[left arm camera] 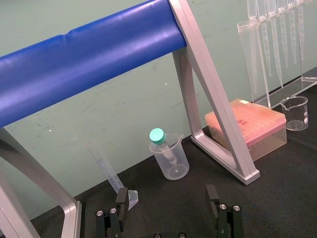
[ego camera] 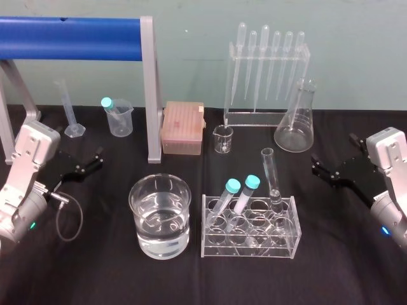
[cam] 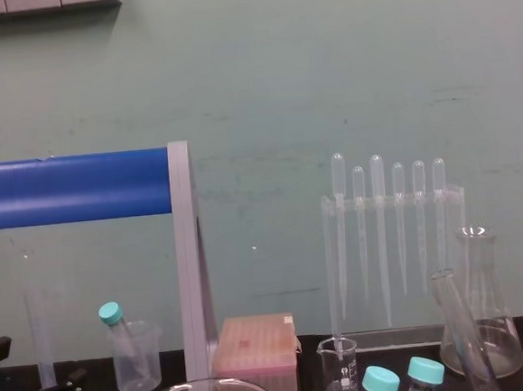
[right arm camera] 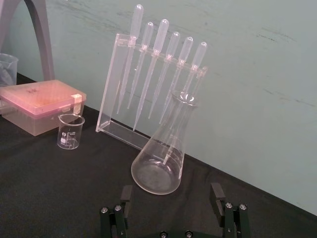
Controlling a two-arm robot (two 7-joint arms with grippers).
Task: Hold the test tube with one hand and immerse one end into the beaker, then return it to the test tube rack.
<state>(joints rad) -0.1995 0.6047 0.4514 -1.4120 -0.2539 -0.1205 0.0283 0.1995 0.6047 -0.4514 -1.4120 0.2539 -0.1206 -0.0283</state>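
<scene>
The test tube [ego camera: 272, 179] and the beaker [ego camera: 160, 216] before me are smooth, glossy clear glass; the cloth [ego camera: 95, 273] under them is matt black. The rack [ego camera: 254, 249] looks like clear glossy plastic, probably acrylic, and my left gripper [left arm camera: 167, 194] is matt black.

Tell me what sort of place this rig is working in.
Likely a chemistry lab bench: a test tube rack, a stand of pipettes and a conical flask. The left gripper and right gripper hang open at the sides.
</scene>
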